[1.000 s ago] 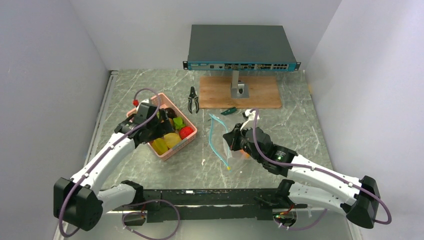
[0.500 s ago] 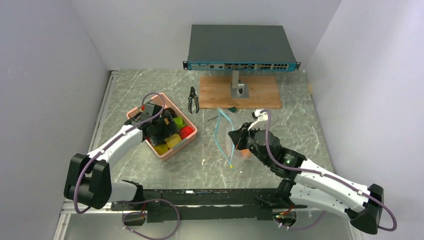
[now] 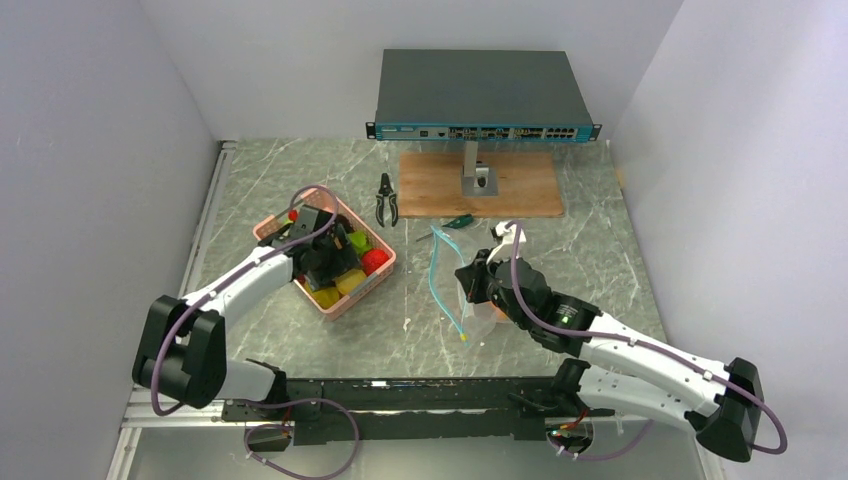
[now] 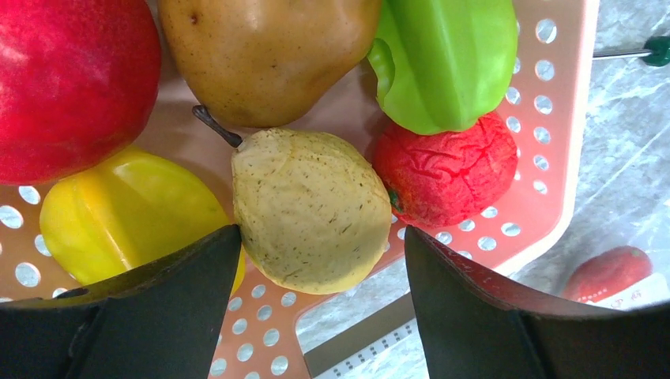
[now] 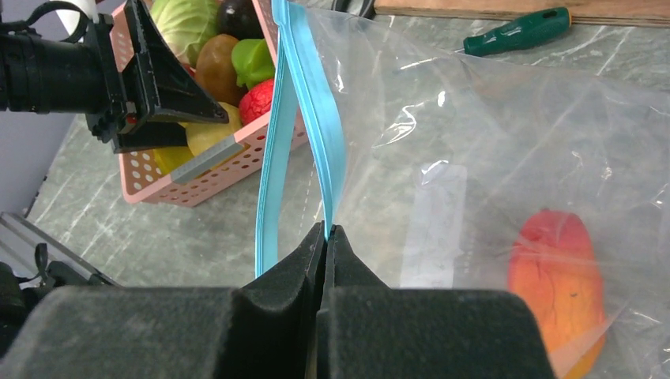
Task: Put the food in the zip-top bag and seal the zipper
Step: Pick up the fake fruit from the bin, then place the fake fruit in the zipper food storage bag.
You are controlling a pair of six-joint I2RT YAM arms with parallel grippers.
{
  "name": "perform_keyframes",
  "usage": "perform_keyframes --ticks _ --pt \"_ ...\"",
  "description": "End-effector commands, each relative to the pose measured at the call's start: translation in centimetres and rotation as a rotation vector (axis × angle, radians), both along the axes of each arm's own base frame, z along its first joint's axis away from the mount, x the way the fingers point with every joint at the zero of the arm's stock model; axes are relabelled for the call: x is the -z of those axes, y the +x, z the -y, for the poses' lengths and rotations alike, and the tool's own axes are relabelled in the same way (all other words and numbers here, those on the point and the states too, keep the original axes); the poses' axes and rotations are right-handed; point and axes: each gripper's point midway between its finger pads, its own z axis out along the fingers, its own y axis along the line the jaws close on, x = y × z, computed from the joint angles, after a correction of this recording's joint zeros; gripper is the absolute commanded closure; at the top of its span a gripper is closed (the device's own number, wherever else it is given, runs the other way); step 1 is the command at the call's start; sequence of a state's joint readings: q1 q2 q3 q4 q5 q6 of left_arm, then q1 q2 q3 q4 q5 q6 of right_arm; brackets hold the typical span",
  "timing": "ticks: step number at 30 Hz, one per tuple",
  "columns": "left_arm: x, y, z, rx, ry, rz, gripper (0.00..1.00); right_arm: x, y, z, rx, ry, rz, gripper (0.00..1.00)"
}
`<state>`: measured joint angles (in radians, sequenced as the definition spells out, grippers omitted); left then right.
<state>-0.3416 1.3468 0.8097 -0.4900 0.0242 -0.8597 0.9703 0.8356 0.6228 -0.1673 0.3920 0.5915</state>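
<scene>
The clear zip-top bag (image 3: 478, 312) (image 5: 482, 150) lies mid-table with one orange-red fruit (image 5: 557, 276) inside. My right gripper (image 3: 470, 283) (image 5: 325, 230) is shut on one side of the teal zipper (image 3: 437, 272) (image 5: 320, 134) and holds the mouth open and raised. My left gripper (image 3: 325, 266) (image 4: 320, 312) is open, down inside the pink basket (image 3: 372, 284) (image 4: 557, 150). Its fingers (image 4: 158, 316) stand on either side of a tan pear (image 4: 304, 209) without closing on it. A red strawberry (image 4: 442, 170), green pepper (image 4: 446, 59), brown pear (image 4: 265, 55), red apple (image 4: 71, 79) and yellow fruit (image 4: 126, 213) lie around it.
A network switch (image 3: 480, 95) stands on a post over a wooden board (image 3: 520, 185) at the back. Pliers (image 3: 387, 200) lie between the basket and the board, and a green-handled screwdriver lies in front of the board. Walls close both sides.
My left gripper has moved right and deeper into the basket, down over the fruit. My right gripper has shifted slightly with the zipper, and the bag mouth has changed shape.
</scene>
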Motion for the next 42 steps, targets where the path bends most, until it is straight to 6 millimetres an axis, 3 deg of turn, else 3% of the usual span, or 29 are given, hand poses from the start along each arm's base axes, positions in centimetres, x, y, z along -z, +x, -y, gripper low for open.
perform_keyframes --ticks 1,6,9,13,19,23,25,28,32,35,39,42 --pt "1.3 0.3 -1.1 -0.002 0.120 -0.026 0.19 -2.2 0.3 -0.7 -0.023 0.008 0.038 1.00" --pt "1.9 0.0 -0.8 0.035 0.164 -0.048 0.26 -1.9 0.6 -0.4 0.002 -0.009 0.024 1.00" --pt "0.7 0.3 -0.5 0.069 0.191 -0.017 0.42 -2.0 0.5 0.1 0.019 0.001 0.033 1.00" --pt "-2.3 0.4 -0.2 0.095 0.190 0.053 0.57 -2.2 0.6 0.8 0.044 0.010 0.049 1.00" --pt "-8.1 -0.2 -0.1 0.116 0.115 0.225 0.67 -2.3 0.7 1.1 0.056 0.004 0.059 1.00" --pt "-11.8 -1.6 0.3 0.150 0.029 0.347 0.72 -1.9 0.8 0.8 0.052 0.002 0.053 1.00" --pt "-13.4 -2.4 1.4 0.193 -0.056 0.421 0.74 -1.7 0.8 0.6 0.044 0.002 0.049 1.00" --pt "-16.0 -4.2 4.7 0.332 -0.271 0.556 0.78 -1.5 0.7 0.0 0.020 0.003 0.047 1.00" --pt "-20.7 -6.9 8.9 0.523 -0.587 0.716 0.90 -1.3 0.8 -0.8 -0.005 -0.002 0.044 1.00" --pt "-23.6 -8.6 11.5 0.643 -0.697 0.789 0.94 -1.4 0.8 -1.2 -0.015 -0.003 0.038 1.00" --pt "-24.8 -10.7 15.6 0.786 -0.714 0.793 0.97 -1.8 0.7 -1.7 -0.038 0.017 0.038 1.00" --pt "-23.7 -10.4 17.7 0.811 -0.696 0.735 1.00 -2.2 0.5 -1.8 -0.046 0.035 0.036 1.00"
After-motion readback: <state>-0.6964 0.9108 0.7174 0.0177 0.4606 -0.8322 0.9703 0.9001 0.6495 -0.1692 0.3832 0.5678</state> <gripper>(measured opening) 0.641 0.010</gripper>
